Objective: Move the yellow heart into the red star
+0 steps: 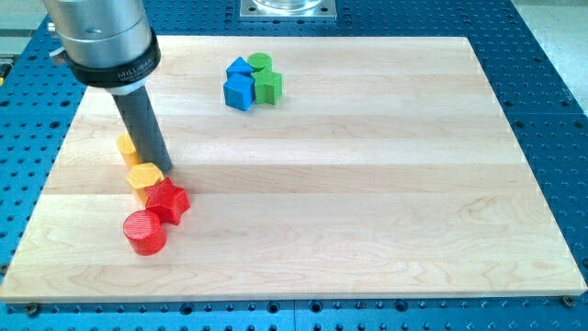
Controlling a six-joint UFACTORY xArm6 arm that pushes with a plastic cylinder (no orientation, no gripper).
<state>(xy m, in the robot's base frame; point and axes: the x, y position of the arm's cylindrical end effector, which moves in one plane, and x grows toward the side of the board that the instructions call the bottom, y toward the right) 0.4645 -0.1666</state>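
Observation:
My tip rests on the board at the view's left, touching the upper right edge of a yellow hexagonal block. That block touches the red star just below and right of it. A second yellow block lies above, partly hidden behind my rod. A red cylinder sits just below and left of the star, touching it.
At the view's top centre a cluster holds a blue cube, another blue block, a green cylinder and a green block. The wooden board lies on a blue perforated table.

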